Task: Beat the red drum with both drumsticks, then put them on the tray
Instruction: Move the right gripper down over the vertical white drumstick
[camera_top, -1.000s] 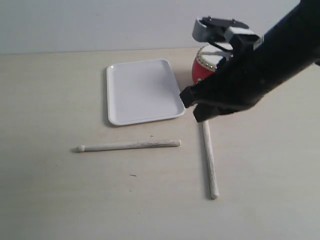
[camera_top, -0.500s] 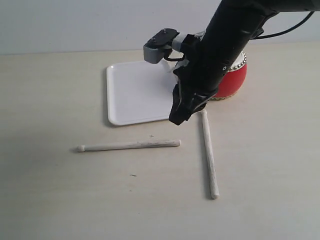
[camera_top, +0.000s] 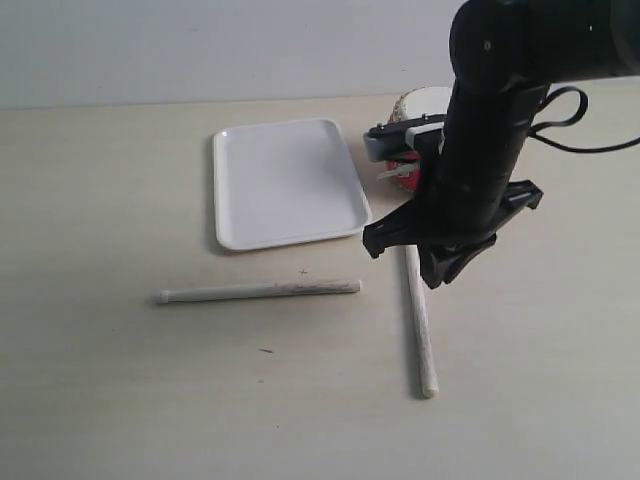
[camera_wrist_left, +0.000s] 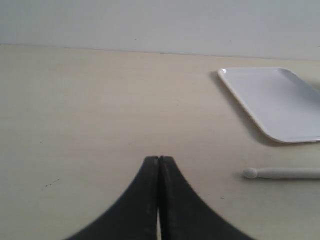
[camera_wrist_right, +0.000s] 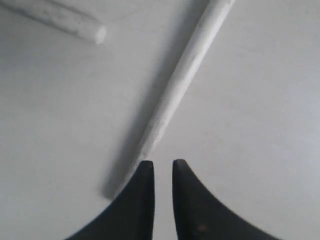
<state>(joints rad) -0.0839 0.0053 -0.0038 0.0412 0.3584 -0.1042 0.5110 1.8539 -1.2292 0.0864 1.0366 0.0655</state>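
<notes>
Drumstick (camera_wrist_right: 175, 90) lies just ahead of right end effector (camera_wrist_right: 163, 163), jaws slightly parted, empty; looks light, stiff, prone to roll, so best pinched across its shaft.

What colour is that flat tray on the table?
Plain white; the tray shows best in the exterior view.

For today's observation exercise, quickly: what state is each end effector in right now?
Left end effector: closed, holding nothing.
Right end effector: slightly open, holding nothing, poised over a drumstick without gripping it.
</notes>
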